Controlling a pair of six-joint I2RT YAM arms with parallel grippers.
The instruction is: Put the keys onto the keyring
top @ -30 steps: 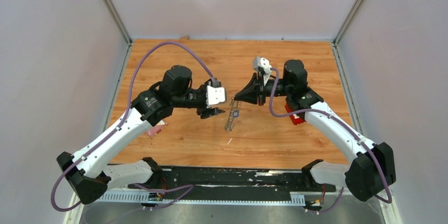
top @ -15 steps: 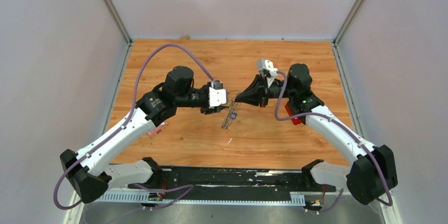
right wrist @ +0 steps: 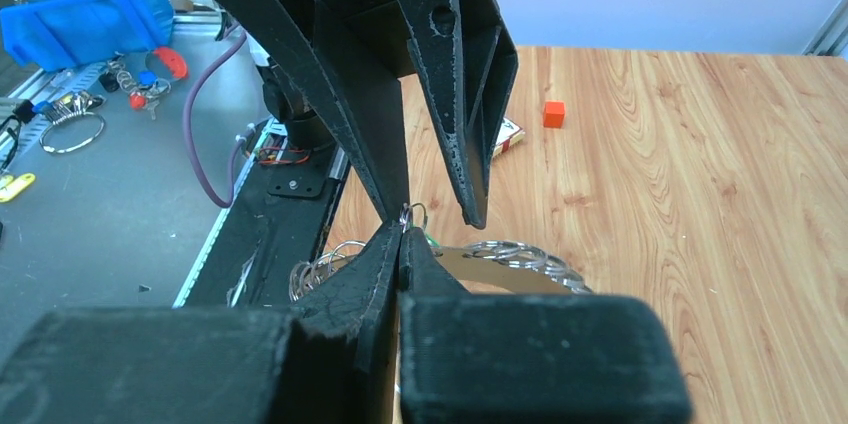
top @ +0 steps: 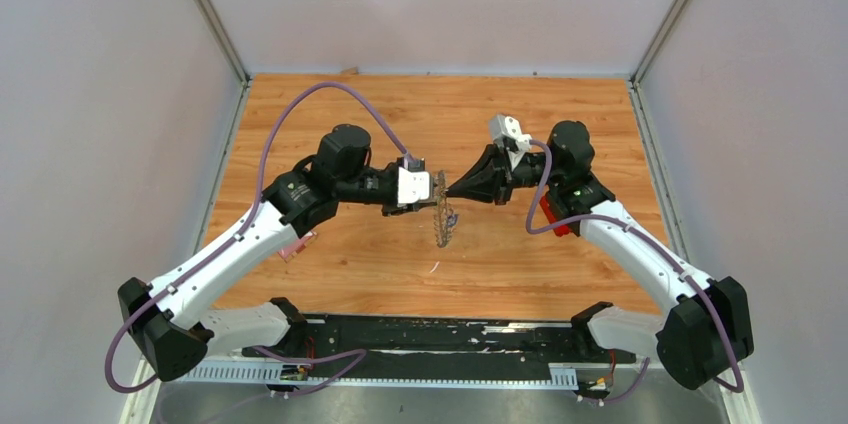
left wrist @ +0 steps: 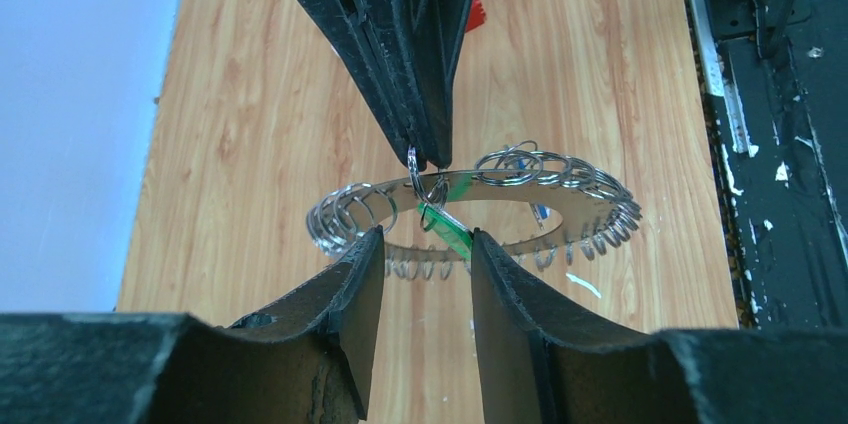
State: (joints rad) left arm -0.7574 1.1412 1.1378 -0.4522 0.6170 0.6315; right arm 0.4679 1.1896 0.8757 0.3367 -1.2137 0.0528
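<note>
**Two end effectors, one keyring in mid-air**

One keyring [left wrist: 570, 199] sits up off the wooden table [left wrist: 250, 124], right between both arms. It's a flat, shiny silver band with loads of little coiled wire loops round its rim. From the top camera it shows edge-on, with its long axis running far to near and a bit tilted. The right end effector [left wrist: 428, 160] has its black tapered fingers pressed together on one small wire loop at the rim. The left end effector [left wrist: 425, 239] has its fingers apart, straddling the rim, with the green key [left wrist: 452, 232] hanging in the gap. Can't tell if the left fingers touch it.
</note>
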